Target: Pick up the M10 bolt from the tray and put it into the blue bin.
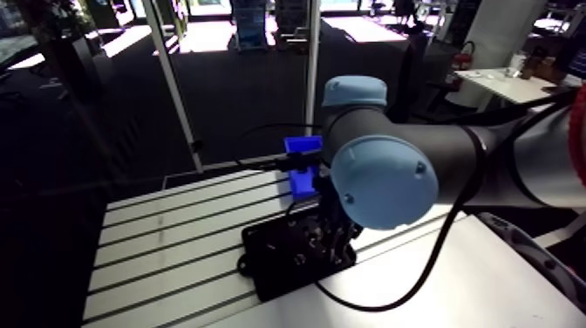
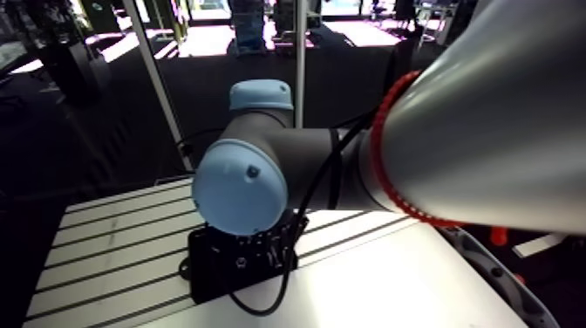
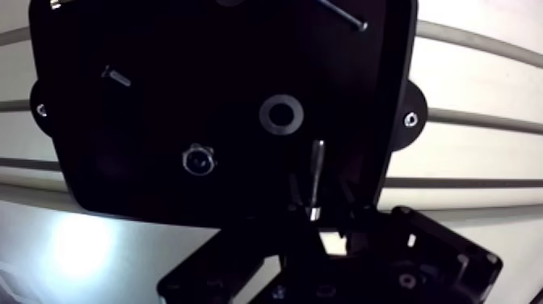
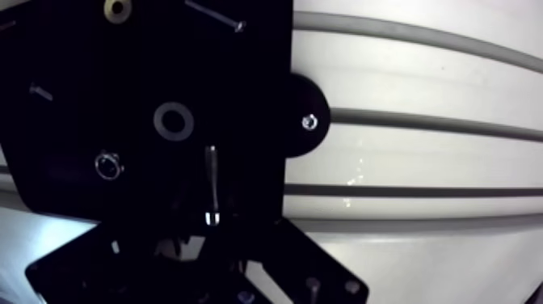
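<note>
The arm [image 1: 384,179] reaches forward, pincer [image 3: 323,234] pointing straight down.

We see the bolt [image 3: 314,174] inside the tray [image 3: 162,105]. It is a short, dark shank with a bright glint at 1 end. It sits close to 1 edge of the tray, its length pointing at that edge, on a side without a rounded mounting ear. We cannot tell its head shape, or whether it rests on the tray floor. The tray is flat, matte black and roughly rectangular, with 2 ears showing. The bin [image 1: 301,181] is small and bright blue, standing just beyond the tray and only partly in sight.
</note>
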Robot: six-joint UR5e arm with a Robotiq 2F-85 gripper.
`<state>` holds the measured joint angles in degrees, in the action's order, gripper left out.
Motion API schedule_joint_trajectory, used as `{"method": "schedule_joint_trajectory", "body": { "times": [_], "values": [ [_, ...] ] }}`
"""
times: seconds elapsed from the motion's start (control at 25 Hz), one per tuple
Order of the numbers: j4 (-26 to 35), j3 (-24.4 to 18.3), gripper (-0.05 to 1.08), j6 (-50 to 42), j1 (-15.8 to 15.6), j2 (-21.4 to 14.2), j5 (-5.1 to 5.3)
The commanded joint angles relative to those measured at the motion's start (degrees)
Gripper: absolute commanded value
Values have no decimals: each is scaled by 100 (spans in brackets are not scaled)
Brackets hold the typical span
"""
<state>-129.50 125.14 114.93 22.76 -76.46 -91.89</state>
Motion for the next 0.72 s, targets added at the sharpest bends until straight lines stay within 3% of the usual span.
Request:
{"method": "schedule_joint_trajectory", "body": {
  "times": [0.04,0.44,0.72],
  "values": [
    [-2,7,70,0,0,5,0],
    [-46,-11,75,0,0,5,0],
    [-46,-28,88,8,0,5,0]
  ]
}}
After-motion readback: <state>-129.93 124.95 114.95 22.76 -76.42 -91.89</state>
